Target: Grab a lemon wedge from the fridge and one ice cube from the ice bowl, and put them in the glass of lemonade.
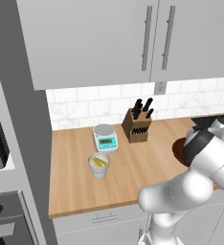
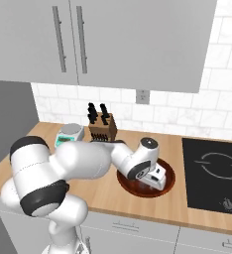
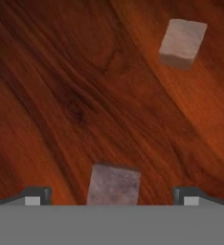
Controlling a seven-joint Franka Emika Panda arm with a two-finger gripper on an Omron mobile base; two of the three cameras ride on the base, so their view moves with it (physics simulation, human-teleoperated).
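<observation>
My gripper (image 3: 112,196) hangs open and low inside the dark reddish-brown ice bowl (image 2: 138,189). One pale ice cube (image 3: 114,184) lies between the two fingertips (image 3: 37,196) without touching either. A second cube (image 3: 182,42) rests farther off on the bowl's floor. In the right base view the hand (image 2: 156,178) dips into the bowl. The arm hides most of the bowl (image 1: 177,149) in the left base view. The glass of lemonade (image 1: 99,165) stands on the counter in front of the scale, with a bright-yellow sliver inside; I cannot tell if that is the lemon wedge. The fridge is out of view.
A white kitchen scale (image 1: 105,138) and a wooden knife block (image 1: 137,125) stand near the tiled wall. A black cooktop (image 2: 214,173) lies right of the bowl. Pale upper cabinets (image 1: 109,38) hang overhead. A grey tall unit (image 1: 18,124) borders the counter's left end.
</observation>
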